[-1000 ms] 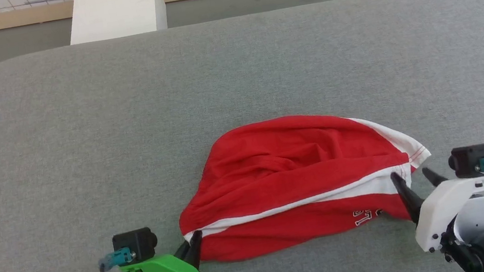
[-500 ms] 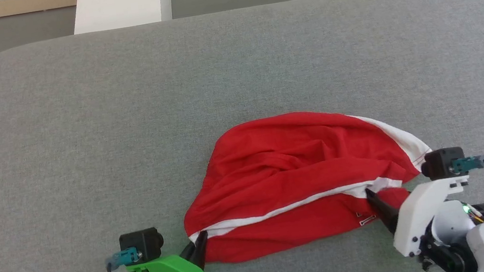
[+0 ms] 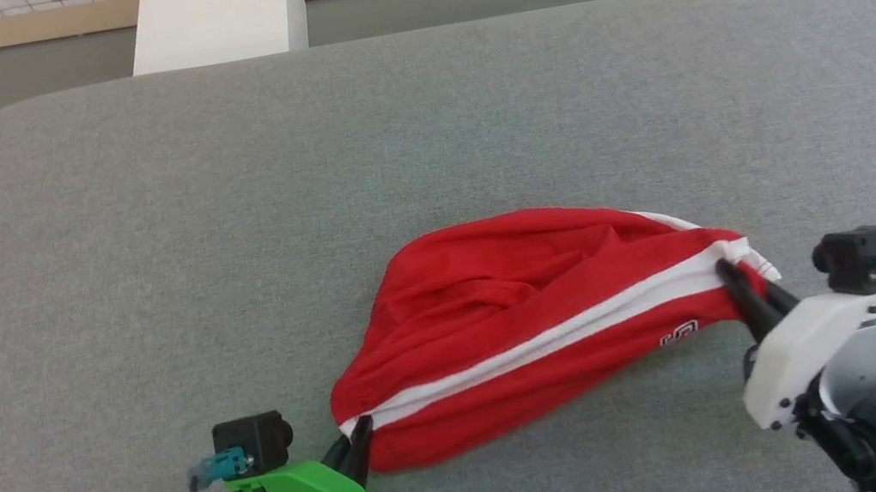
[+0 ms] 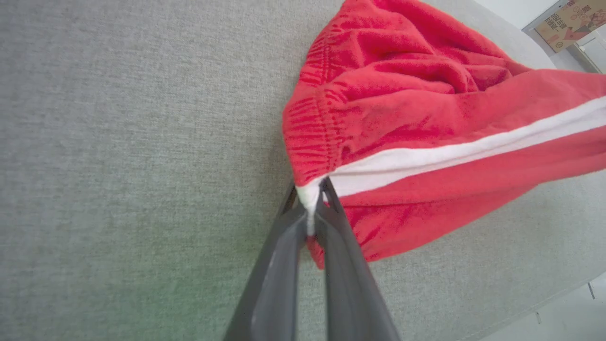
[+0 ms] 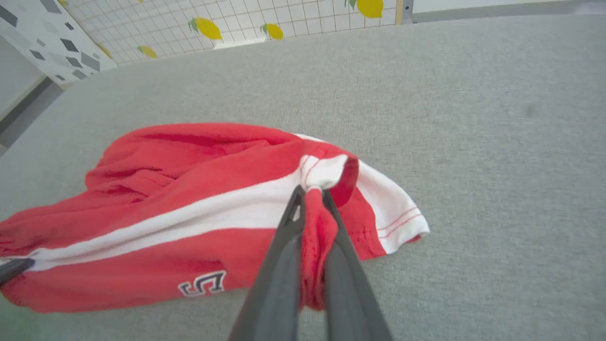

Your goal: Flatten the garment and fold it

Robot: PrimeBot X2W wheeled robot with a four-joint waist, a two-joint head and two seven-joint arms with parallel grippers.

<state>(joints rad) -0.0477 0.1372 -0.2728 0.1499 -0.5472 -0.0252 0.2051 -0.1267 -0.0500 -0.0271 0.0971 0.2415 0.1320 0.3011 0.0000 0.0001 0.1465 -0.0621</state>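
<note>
On the near half of the grey padded surface [image 3: 421, 135], crumpled and drawn out left to right: the garment [image 3: 537, 327], white stripe running end to end. At its near-left waistband corner, clamped in the closed left gripper [image 3: 353, 443]. At its right end, bunched hem pinched tight in the right gripper [image 3: 735, 284]. Beyond the far edge, a white block [image 3: 217, 14].

I have my left gripper [image 3: 353, 443] low on the left, fingers angled up and right, clamped on the garment [image 3: 516, 304]. My right gripper [image 3: 730, 273], fingers angled up-left, is pinched tight on its opposite end.
</note>
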